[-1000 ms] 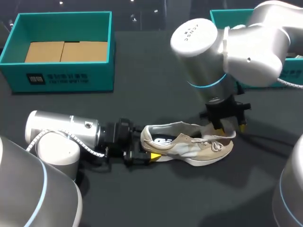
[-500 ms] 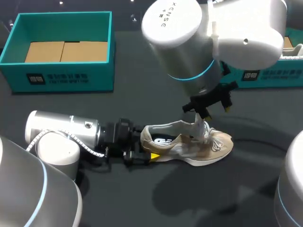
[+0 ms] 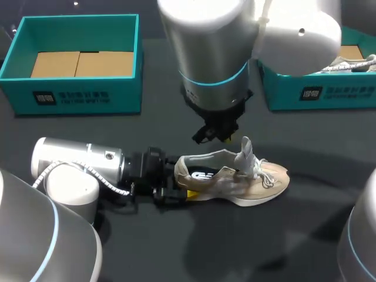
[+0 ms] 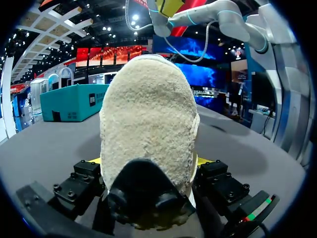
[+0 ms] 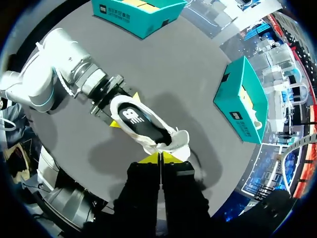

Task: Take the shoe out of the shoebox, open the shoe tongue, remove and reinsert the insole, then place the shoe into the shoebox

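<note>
Above the shoe (image 3: 235, 179), the right arm (image 3: 211, 53) hangs vertical, fingers (image 5: 150, 158) together.

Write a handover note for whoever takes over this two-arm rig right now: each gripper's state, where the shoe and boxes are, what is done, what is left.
Left gripper: shut on the heel of the shoe, low at the table.
Right gripper: shut, holding nothing, above the shoe and clear of it.
Shoe: on its sole on the table, nearer than the left shoebox and the right shoebox, both teal.
Done: shoe is out of a box; tongue stands up.
Left: insole is still inside. Pull it out, reinsert it, then put the shoe into the shoebox.
</note>
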Robot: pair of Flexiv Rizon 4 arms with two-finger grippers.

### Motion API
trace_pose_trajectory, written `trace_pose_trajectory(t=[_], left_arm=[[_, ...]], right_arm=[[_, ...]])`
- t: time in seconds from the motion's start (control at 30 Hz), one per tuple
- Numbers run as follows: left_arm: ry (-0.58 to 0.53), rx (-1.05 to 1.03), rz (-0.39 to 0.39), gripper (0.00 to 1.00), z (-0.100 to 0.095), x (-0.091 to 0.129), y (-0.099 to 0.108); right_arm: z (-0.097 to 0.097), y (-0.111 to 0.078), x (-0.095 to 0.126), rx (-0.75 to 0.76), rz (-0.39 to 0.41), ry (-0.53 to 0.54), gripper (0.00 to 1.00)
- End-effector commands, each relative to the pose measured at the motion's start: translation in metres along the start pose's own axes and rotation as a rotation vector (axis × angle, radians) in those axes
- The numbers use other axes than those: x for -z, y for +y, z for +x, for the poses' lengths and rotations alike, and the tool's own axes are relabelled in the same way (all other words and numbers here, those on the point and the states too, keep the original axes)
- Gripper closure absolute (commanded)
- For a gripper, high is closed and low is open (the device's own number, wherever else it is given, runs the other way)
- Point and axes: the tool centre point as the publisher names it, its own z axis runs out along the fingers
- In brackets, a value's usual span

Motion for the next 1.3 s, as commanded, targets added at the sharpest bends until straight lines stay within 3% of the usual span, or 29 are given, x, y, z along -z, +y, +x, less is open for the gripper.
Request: trace_pose_trajectory(t=[0.03,0.27,0.37,0.53,0.93,1.17,1.3], left_arm=[[-0.001,-0.001,-0.001,1.0,0.001,0.001,0.0],[-0.001,-0.001,-0.001,1.0,0.001,0.001,0.0],[-0.001,-0.001,-0.001,1.0,0.001,0.001,0.0],[-0.001,-0.001,-0.001,1.0,0.001,0.001,0.0],[-0.001,-0.001,-0.001,1.0,0.001,0.001,0.0],[-0.001,-0.001,-0.001,1.0,0.001,0.001,0.0],[-0.001,-0.001,-0.001,1.0,0.001,0.001,0.0]], right_arm=[[-0.009,-0.011,-0.004,0.23,-0.164,0.162,1.0],[-0.009,-0.011,-0.004,0.23,-0.164,0.162,1.0],[0.014,0.0,-0.015,0.399,-0.159,0.169,1.0],[0.031,0.006,-0.035,0.565,-0.169,0.268,1.0],[0.031,0.006,-0.035,0.565,-0.169,0.268,1.0],[0.048,0.024,-0.079,0.623,-0.198,0.304,1.0],[0.054,0.028,-0.092,0.655,-0.246,0.303,1.0]])
